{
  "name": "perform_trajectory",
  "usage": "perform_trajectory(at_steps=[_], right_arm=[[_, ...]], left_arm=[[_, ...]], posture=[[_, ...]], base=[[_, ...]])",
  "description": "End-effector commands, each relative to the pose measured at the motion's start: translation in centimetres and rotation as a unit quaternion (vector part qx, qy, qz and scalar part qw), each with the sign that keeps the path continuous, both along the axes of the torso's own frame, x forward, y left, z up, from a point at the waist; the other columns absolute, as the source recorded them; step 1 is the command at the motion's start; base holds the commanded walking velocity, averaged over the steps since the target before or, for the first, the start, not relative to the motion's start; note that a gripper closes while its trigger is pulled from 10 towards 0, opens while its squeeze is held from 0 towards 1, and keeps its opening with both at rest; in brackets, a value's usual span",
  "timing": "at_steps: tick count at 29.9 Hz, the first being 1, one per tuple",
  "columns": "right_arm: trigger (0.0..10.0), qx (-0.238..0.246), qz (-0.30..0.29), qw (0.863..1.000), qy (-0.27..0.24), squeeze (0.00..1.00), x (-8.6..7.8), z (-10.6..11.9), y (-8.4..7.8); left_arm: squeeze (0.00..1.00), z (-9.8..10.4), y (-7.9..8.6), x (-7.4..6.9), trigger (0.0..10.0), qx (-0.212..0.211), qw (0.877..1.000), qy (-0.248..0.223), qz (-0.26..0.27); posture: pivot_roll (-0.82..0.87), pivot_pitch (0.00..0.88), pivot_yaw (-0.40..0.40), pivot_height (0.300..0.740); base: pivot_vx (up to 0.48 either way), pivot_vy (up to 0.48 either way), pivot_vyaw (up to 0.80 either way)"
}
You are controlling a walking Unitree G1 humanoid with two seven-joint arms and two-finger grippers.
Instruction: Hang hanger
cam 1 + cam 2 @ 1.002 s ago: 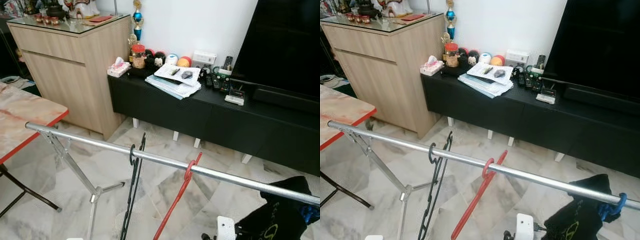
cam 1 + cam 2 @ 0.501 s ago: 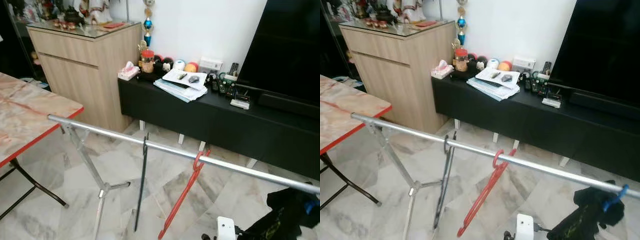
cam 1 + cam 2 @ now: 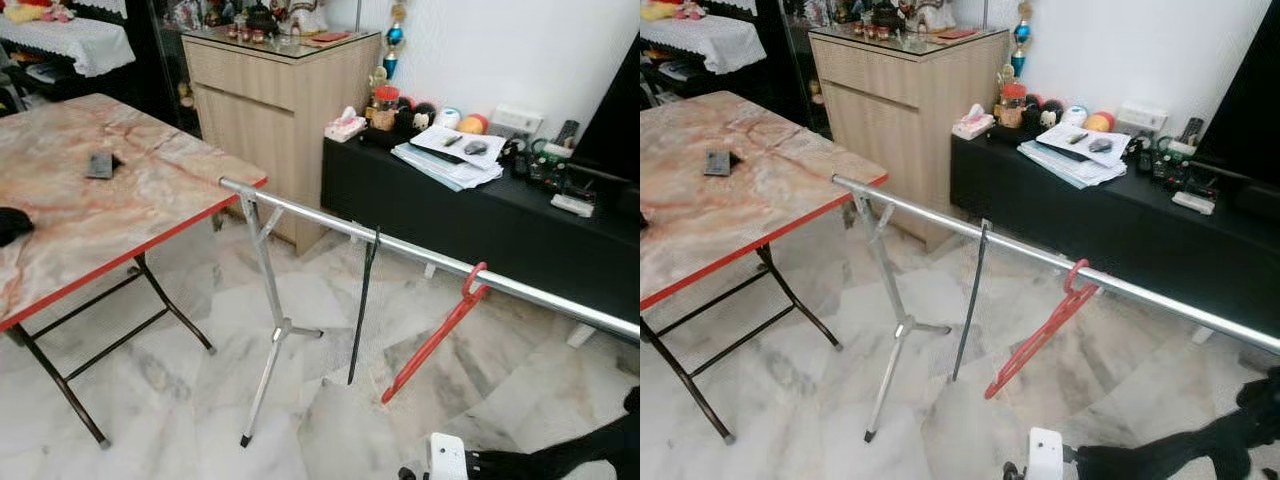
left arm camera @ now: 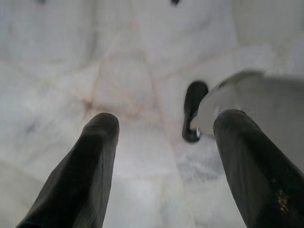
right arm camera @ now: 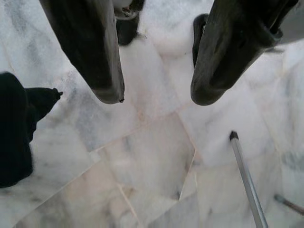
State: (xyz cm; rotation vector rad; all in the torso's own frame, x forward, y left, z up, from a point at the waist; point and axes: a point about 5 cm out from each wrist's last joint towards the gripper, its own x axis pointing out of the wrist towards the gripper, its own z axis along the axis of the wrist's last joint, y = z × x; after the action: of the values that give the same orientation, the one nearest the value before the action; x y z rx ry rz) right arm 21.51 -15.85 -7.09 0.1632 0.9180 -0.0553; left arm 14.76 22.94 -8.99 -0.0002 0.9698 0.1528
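Since before, the camera was turned and both grippers moved. Two hangers, one black hanger point(image 3: 362, 305) and one red hanger point(image 3: 436, 333), are hung on one rail point(image 3: 420, 256) above the marble floor point(image 3: 180, 400). Left gripper point(image 4: 164, 133) and right gripper point(image 5: 156, 95) are both held wide apart.

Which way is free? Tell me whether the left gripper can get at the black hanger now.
Probably not yet: the left gripper points down at the floor, open and empty, while the black hanger hangs on the rail.

Silver rail point(image 3: 420, 255) with black hanger point(image 3: 362, 310), red hanger point(image 3: 440, 330)
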Motion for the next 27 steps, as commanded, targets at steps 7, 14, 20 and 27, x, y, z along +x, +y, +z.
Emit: perform_trajectory(at_steps=[7, 14, 20, 27], right_arm=[[10.0, -0.004, -0.004, 1.000, 0.007, 0.00, -0.4, -0.2, -0.6], [10.0, -0.005, -0.005, 1.000, 0.003, 0.00, -0.2, -0.1, -0.8], [10.0, -0.004, -0.007, 1.000, 0.001, 0.00, 0.0, 0.1, -0.8], [10.0, -0.003, -0.011, 1.000, -0.002, 0.00, 0.4, 0.3, -0.8]], left_arm=[[0.00, -0.2, -0.2, -0.3, 10.0, -0.004, 1.000, 0.003, 0.009], [0.00, -0.2, -0.5, 0.0, 10.0, -0.006, 1.000, 0.005, 0.013], [0.00, -0.1, -0.6, 0.3, 10.0, -0.012, 1.000, 0.002, 0.017], [0.00, 0.1, -0.6, 1.0, 10.0, -0.012, 1.000, -0.003, 0.024]], posture=[[0.12, 0.031, -0.047, 0.740], [0.11, 0.032, -0.052, 0.740], [0.11, 0.015, -0.056, 0.740], [0.12, 0.000, -0.062, 0.740]], base=[[-0.315, 0.000, 0.00], [0.000, 0.000, 0.00], [0.000, 0.000, 0.00], [0.000, 0.000, -0.55]])
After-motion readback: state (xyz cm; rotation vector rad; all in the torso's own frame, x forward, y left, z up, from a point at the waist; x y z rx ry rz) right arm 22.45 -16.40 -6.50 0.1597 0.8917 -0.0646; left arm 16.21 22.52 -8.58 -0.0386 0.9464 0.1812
